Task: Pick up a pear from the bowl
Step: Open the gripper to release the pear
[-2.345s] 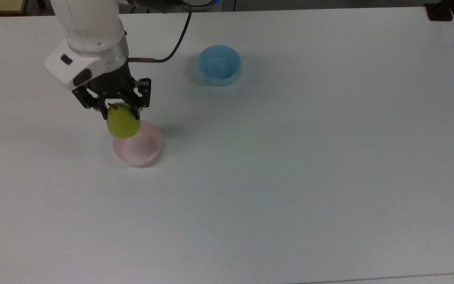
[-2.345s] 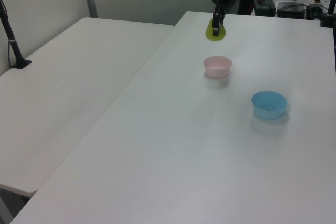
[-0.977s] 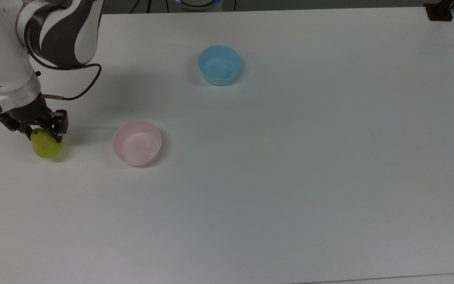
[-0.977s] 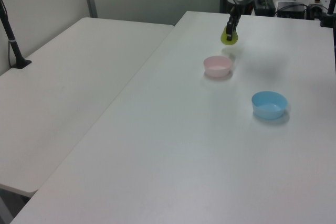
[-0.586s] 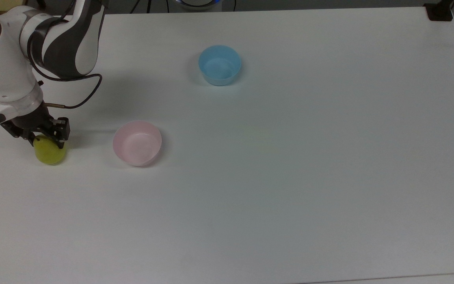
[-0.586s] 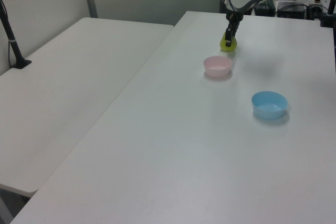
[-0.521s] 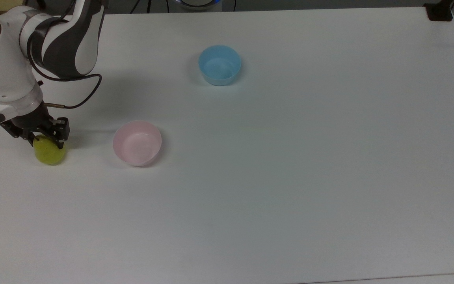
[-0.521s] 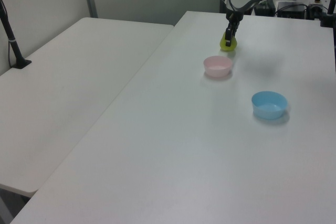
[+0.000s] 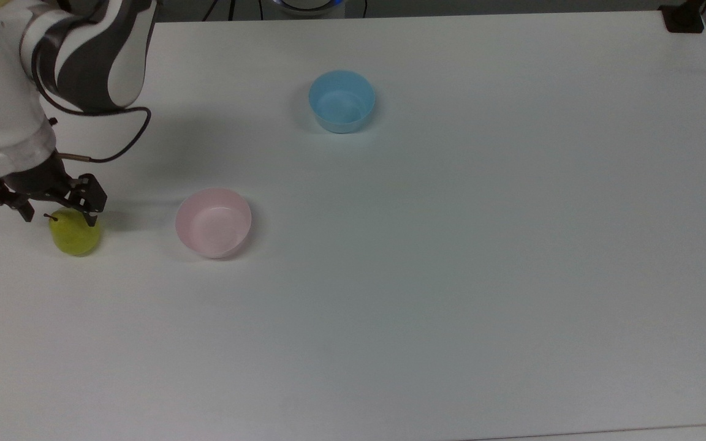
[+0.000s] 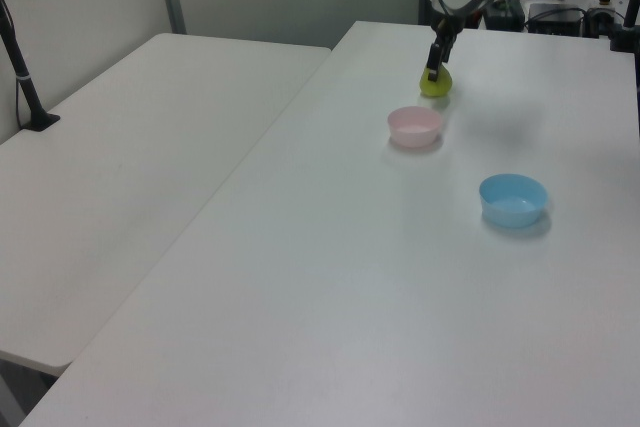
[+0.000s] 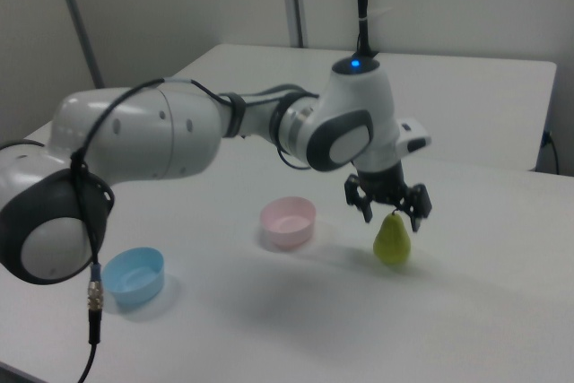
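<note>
Two bowls sit on your counter (image 9: 451, 275): pink bowl (image 9: 212, 222) w/ nothing inside, blue bowl (image 9: 341, 101) at its 1 o'clock in the top view. Pear (image 9: 75, 231) stands upright on the counter at the pink bowl's 9 o'clock, apart from it. Gripper (image 9: 54, 212) hovers just above the stem, fingers (image 11: 418, 213) spread, released.

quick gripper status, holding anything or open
Gripper: open, holding nothing, just above the small yellow-green pear, which stands on the white table.
</note>
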